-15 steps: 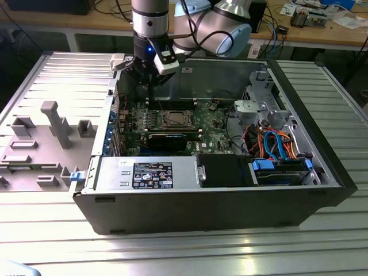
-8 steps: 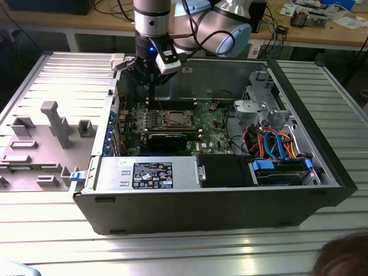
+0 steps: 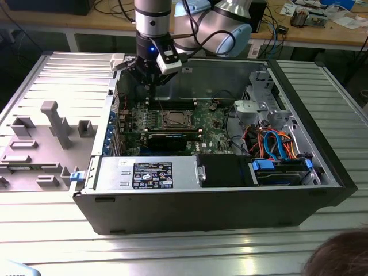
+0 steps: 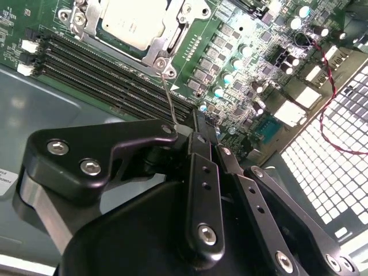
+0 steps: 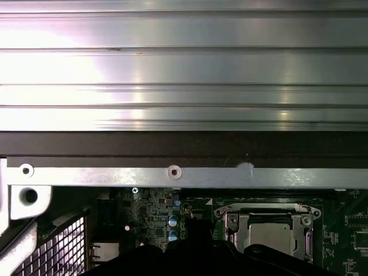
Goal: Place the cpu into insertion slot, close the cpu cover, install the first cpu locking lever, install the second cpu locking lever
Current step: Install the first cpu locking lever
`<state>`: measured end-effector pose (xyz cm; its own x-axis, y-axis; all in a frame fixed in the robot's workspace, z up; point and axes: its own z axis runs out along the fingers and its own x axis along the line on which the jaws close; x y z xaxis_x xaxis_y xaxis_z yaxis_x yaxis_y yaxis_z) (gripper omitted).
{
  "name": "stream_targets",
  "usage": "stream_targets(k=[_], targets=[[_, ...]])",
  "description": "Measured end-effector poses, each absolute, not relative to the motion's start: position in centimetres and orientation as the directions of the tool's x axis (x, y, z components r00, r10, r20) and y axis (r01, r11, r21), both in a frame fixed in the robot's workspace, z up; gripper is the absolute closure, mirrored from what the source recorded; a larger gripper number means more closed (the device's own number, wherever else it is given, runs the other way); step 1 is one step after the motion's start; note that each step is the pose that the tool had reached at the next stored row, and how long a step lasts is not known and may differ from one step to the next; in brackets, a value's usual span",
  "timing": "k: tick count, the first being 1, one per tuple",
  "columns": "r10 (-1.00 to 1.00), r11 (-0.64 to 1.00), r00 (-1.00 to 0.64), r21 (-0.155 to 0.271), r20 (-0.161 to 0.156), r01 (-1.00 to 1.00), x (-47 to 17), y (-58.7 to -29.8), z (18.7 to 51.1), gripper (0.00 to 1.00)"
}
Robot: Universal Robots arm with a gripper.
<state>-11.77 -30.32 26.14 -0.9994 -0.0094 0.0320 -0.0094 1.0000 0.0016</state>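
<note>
The cpu point(image 3: 174, 119) lies in its socket on the motherboard inside the open computer case; its silver top also shows in both wrist views point(image 4: 135, 17) point(image 5: 275, 236). The cpu cover point(image 4: 164, 43) lies flat around it as a silver frame point(image 5: 230, 221). A thin wire locking lever point(image 4: 168, 95) rises from the socket's corner up to my fingertips. My gripper point(image 4: 181, 129) looks shut on the lever's end. In the exterior view the gripper point(image 3: 150, 86) hangs just behind the socket, toward that view's left.
Black memory slots point(image 4: 103, 75) run beside the socket. A long black expansion card point(image 3: 167, 140) and the power supply point(image 3: 152, 172) lie in front, a drive cage with coloured cables point(image 3: 276, 144) to the exterior view's right. A grey fixture plate point(image 3: 40, 138) sits left; a person's hair point(image 3: 339, 256) shows.
</note>
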Motion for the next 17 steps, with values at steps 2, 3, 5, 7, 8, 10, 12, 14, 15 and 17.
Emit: stream_targets(k=[2,3,5,7,8,10,12,14,15,17], targets=[[-0.009,1.0,-0.999,0.002,0.032,-0.009,-11.65,-30.32,26.14,0.89],[-0.009,1.0,-0.999,0.002,0.032,-0.009,-11.59,-30.32,26.14,0.89],[-0.009,1.0,-0.999,0.002,0.032,-0.009,-11.44,-30.32,26.14,0.89],[-0.009,1.0,-0.999,0.002,0.032,-0.009,-11.31,-30.33,26.14,0.89],[-0.009,1.0,-0.999,0.002,0.032,-0.009,-11.26,-30.33,26.14,0.89],[-0.009,1.0,-0.999,0.002,0.032,-0.009,-11.13,-30.33,26.14,0.89],[-0.009,1.0,-0.999,0.002,0.032,-0.009,-11.01,-30.33,26.14,0.89],[-0.009,1.0,-0.999,0.002,0.032,-0.009,-10.9,-30.32,26.14,0.89],[-0.009,1.0,-0.999,0.002,0.032,-0.009,-10.83,-30.32,26.14,0.89],[-0.009,1.0,-0.999,0.002,0.032,-0.009,-10.71,-30.32,26.14,0.89]])
